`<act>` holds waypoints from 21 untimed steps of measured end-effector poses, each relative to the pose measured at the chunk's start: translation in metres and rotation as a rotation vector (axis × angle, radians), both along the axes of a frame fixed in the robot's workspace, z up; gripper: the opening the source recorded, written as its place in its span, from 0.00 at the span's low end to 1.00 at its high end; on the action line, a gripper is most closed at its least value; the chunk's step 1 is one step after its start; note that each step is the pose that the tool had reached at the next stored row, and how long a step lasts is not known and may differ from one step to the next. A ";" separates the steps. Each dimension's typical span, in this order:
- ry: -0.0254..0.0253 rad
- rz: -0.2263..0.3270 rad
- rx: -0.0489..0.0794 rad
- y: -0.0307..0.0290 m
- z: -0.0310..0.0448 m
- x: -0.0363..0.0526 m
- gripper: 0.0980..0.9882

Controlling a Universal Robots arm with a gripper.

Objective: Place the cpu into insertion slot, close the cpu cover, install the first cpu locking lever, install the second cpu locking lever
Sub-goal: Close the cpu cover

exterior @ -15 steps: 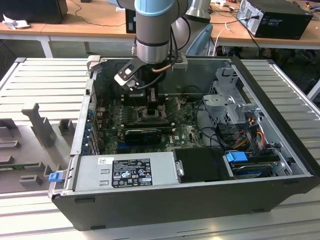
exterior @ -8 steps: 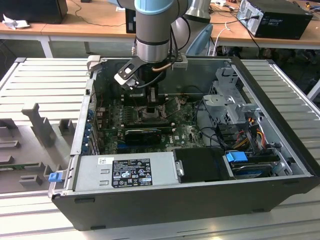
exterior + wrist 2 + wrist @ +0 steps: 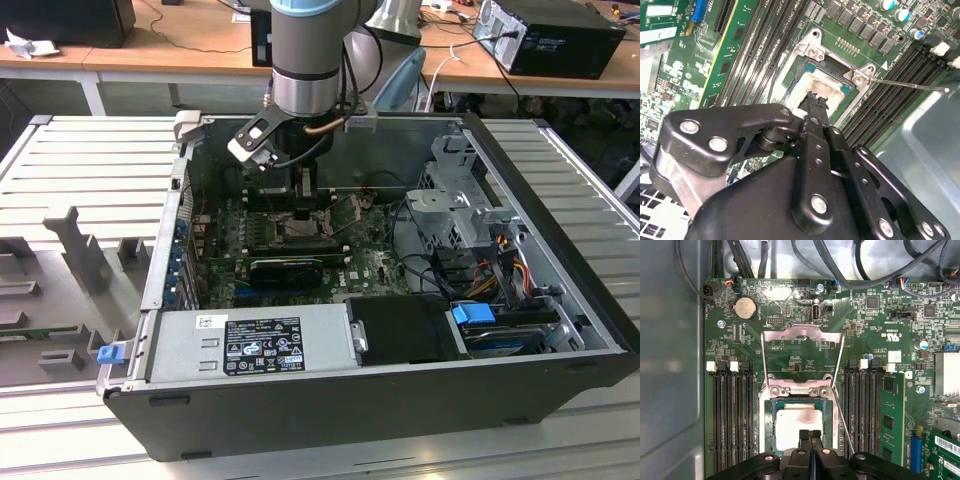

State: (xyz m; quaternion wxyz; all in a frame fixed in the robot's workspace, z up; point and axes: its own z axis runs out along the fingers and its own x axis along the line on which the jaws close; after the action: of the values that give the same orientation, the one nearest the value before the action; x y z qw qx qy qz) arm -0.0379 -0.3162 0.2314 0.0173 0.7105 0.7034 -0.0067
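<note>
The cpu [image 3: 799, 426] lies flat in the insertion slot [image 3: 773, 426] on the green motherboard, its pale face up; it also shows in the second wrist view [image 3: 829, 86]. My gripper [image 3: 810, 434] hangs just over the cpu's edge with its black fingers pressed together and nothing between them; the tips [image 3: 816, 97] sit close above the chip. The cpu cover [image 3: 802, 335] stands swung open beyond the slot. Two thin locking levers [image 3: 842, 415] [image 3: 910, 84] stick out unlatched beside the slot. In the exterior view the gripper [image 3: 305, 195] reaches down into the open computer case over the slot [image 3: 300, 228].
Long black memory slots [image 3: 732, 420] flank the slot on both sides. A grey power supply [image 3: 255, 345] lines the near case wall, and a drive cage [image 3: 455, 205] with cables stands at the exterior view's right. A coin battery [image 3: 745, 307] and cables [image 3: 850, 270] lie beyond the cover.
</note>
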 end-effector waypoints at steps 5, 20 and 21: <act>0.0014 0.000 0.000 -0.0001 0.0000 0.0063 0.01; 0.0008 0.000 -0.026 0.0000 0.0258 0.0066 0.01; 0.0009 0.000 -0.026 0.0000 0.0293 0.0066 0.01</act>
State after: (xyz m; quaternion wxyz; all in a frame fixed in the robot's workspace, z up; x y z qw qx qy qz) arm -0.0313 -0.3162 0.2607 0.0264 0.7103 0.7032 -0.0163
